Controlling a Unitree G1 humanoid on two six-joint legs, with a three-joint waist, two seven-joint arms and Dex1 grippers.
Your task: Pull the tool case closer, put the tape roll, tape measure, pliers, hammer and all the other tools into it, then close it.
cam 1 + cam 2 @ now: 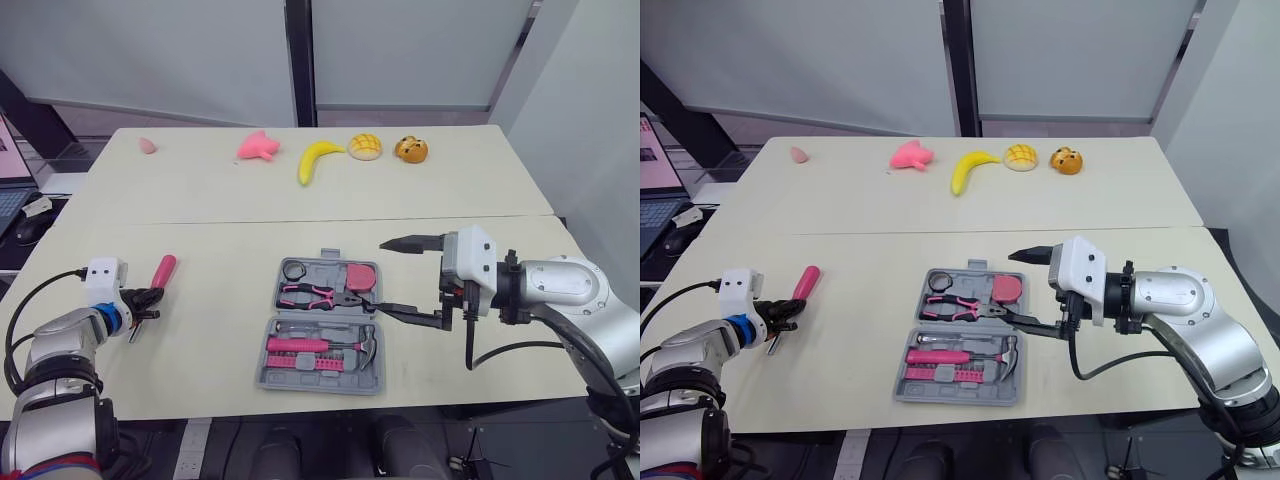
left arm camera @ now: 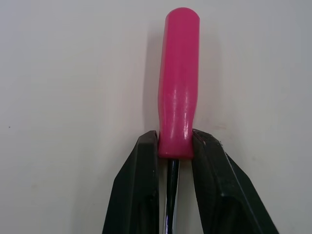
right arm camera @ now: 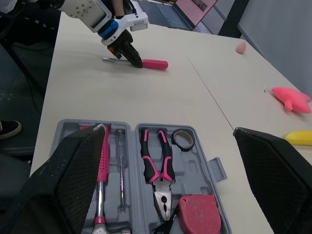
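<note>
An open grey tool case [image 1: 300, 384] lies at the table's front middle. Inside it are a black tape roll [image 1: 294, 270], pink-handled pliers [image 1: 315, 294], a pink tape measure [image 1: 362, 275] and a hammer [image 1: 330, 345]. My right gripper [image 1: 385, 276] hovers open wide over the case's right edge, with nothing between its fingers [image 3: 73, 170]. On the table far to the left lies a pink-handled screwdriver [image 1: 163, 270]. My left gripper [image 1: 148, 298] is shut on it where the handle [image 2: 178, 83] meets the shaft.
Along the far side sit a banana [image 1: 318, 158], a pink toy [image 1: 257, 147], two buns [image 1: 364, 146] and a small pink piece [image 1: 148, 146]. A laptop [image 1: 10, 190] stands beyond the left edge. Bare tabletop separates the screwdriver from the case.
</note>
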